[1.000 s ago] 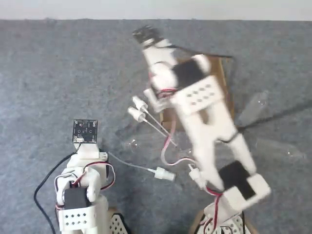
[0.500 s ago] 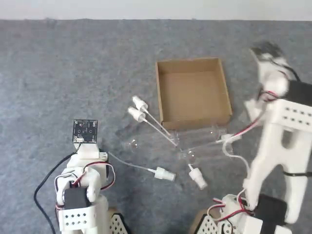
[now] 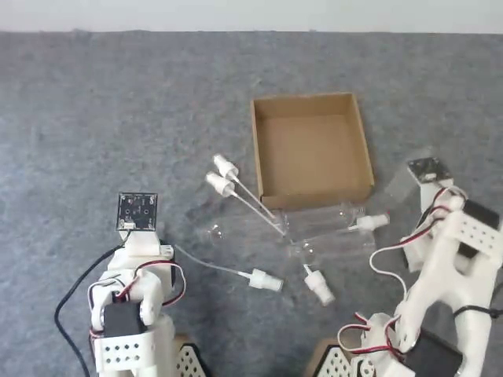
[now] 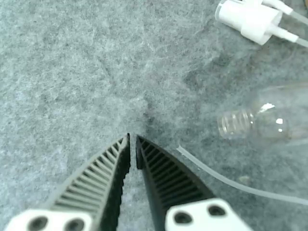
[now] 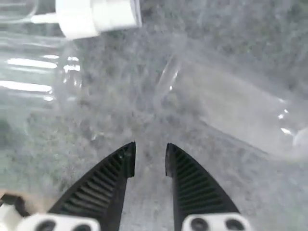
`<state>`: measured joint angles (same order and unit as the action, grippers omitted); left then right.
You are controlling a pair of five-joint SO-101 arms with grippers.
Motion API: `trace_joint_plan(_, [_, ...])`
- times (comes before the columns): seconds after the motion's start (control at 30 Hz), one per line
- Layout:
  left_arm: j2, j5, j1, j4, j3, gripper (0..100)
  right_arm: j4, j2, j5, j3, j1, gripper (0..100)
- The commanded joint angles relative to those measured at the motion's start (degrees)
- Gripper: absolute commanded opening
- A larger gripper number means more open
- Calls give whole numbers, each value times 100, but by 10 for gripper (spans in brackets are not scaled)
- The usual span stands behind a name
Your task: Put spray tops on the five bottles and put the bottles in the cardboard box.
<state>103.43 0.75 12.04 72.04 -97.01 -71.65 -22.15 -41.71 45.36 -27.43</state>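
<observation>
The open cardboard box [image 3: 312, 149] stands empty at mid-table. Clear bottles lie in front of it [image 3: 322, 221], to its left [image 3: 209, 232] and at its right [image 3: 409, 177]. White spray tops with long tubes [image 3: 225, 166] lie left of the box, below it [image 3: 266, 280] and by its front right corner [image 3: 369, 222]. My left gripper [image 4: 133, 140] is shut and empty, low over the felt, with a bottle's threaded neck [image 4: 236, 124] just ahead. My right gripper [image 5: 149, 150] is slightly open and empty, right before a clear bottle [image 5: 231, 103], with a spray top [image 5: 96, 17] beyond.
Grey felt covers the table [image 3: 118, 110]. A thin tube [image 4: 231, 183] from one spray top runs across the felt beside my left fingers. The left arm [image 3: 130, 302] is folded near the front edge, and the right arm [image 3: 440, 259] stands at the front right.
The right arm has swung away from over the box to the right and dropped low beside the bottle right of the box. The left arm has not moved.
</observation>
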Motion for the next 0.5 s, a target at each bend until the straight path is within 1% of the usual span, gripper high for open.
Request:
trace_joint_plan(0.0, [114,-18,26,26,48,12,787,-259,-88,484,-66,66])
trace_joint_plan(0.3, [114,-18,26,26,48,12,1613,-259,-105,1310,-66,69])
trace_joint_plan(0.47, [114,-18,26,26,48,12,1763,-259,-642,1785,-66,69])
